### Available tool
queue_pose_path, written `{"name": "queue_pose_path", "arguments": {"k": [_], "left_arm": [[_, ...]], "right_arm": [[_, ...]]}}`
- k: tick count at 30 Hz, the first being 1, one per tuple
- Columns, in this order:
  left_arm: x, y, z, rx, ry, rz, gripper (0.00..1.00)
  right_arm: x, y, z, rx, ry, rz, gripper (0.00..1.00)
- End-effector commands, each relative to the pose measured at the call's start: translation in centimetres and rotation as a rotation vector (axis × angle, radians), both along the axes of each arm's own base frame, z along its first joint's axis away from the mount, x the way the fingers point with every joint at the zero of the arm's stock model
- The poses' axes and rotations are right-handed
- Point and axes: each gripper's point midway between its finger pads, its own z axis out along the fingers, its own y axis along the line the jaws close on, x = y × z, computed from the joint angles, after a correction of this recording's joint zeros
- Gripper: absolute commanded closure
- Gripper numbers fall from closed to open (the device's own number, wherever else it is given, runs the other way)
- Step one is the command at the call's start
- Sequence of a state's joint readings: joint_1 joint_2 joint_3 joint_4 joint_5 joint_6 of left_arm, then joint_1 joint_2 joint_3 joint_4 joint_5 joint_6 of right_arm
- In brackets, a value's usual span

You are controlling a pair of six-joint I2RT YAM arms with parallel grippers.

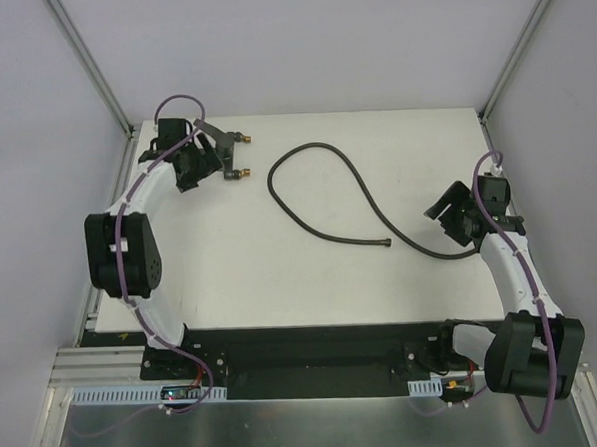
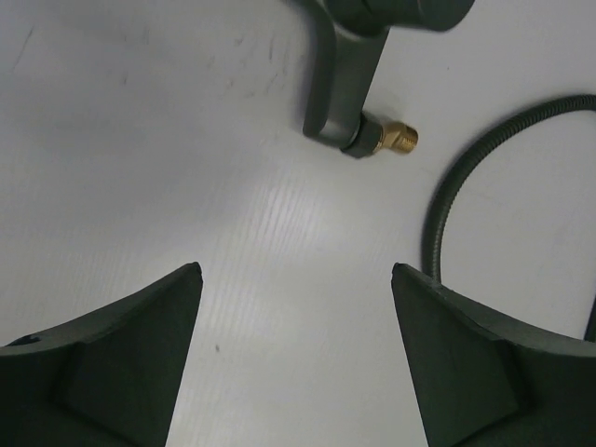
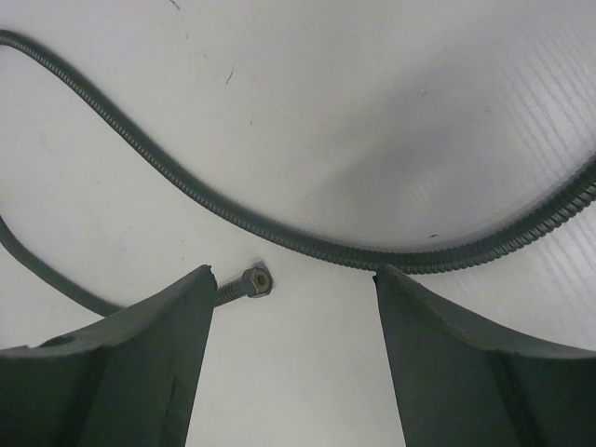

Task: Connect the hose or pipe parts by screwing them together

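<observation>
The dark-grey forked fitting (image 1: 223, 155) lies at the table's far left, its two brass tips pointing right. In the left wrist view one arm of the fitting (image 2: 343, 88) ends in a brass tip (image 2: 399, 140). My left gripper (image 1: 196, 177) hovers just short of it, open, with only bare table between the fingers (image 2: 296, 279). The long ribbed hose (image 1: 322, 197) loops across the middle. One hose end (image 1: 387, 243) lies free; in the right wrist view that nut (image 3: 253, 279) sits beside the left finger. My right gripper (image 1: 442, 212) is open over the hose (image 3: 307, 244), gripping nothing (image 3: 293, 279).
Purple cables run along both white arms. Aluminium frame posts (image 1: 90, 64) rise at the table's back corners. A black base rail (image 1: 305, 348) lies along the near edge. The hose's other stretch (image 1: 460, 256) passes under the right arm.
</observation>
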State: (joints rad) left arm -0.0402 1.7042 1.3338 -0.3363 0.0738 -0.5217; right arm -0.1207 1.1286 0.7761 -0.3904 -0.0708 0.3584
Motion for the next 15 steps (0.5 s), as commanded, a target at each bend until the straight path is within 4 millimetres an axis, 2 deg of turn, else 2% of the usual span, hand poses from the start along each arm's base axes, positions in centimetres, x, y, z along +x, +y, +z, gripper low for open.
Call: {"name": "queue_pose_path", "arguments": {"k": [1,2,4,5,7,8,9,11,13,15], "left_arm": [[4.9,-0.8,0.1,0.051,-0.054,-0.104,0.2],[5.4,-0.8,-1.4,0.057,-0.026,-0.111,0.21],[6.7,-0.9,-1.6,0.091,-0.039,-0.128,0.21],[7.1,-1.0,-3.0,0.118,-0.014,-0.129,0.21],[8.3,-1.4,-2.8,0.152,-0.035,-0.16,0.21],[8.6,-1.9,-4.1,0.174,-0.016,-0.172,0.21],[9.4,-2.1,-3.6,0.193,-0.036,-0.186,0.21],[9.9,-2.6,-4.5,0.203,-0.031,-0.207,0.21],[10.4,-3.6,-4.4,0.212,-0.042,-0.236,0.21],[10.6,-3.3,-5.1,0.239,-0.028,-0.214,0.22]], "right_arm": [[0.6,0.6,2.1,0.014,-0.103,0.056,0.28],[0.6,0.8,2.2,0.019,-0.114,0.06,0.28],[0.6,1.1,2.6,0.032,-0.151,0.07,0.27],[0.4,1.3,2.3,0.04,-0.152,0.075,0.27],[0.5,1.8,2.6,0.06,-0.178,0.093,0.27],[0.4,2.0,2.6,0.067,-0.182,0.099,0.27],[0.5,2.3,2.7,0.081,-0.19,0.11,0.27],[0.7,2.6,3.2,0.096,-0.209,0.121,0.27],[1.0,3.0,3.9,0.112,-0.236,0.137,0.27],[1.1,3.2,4.4,0.121,-0.249,0.148,0.27]]}}
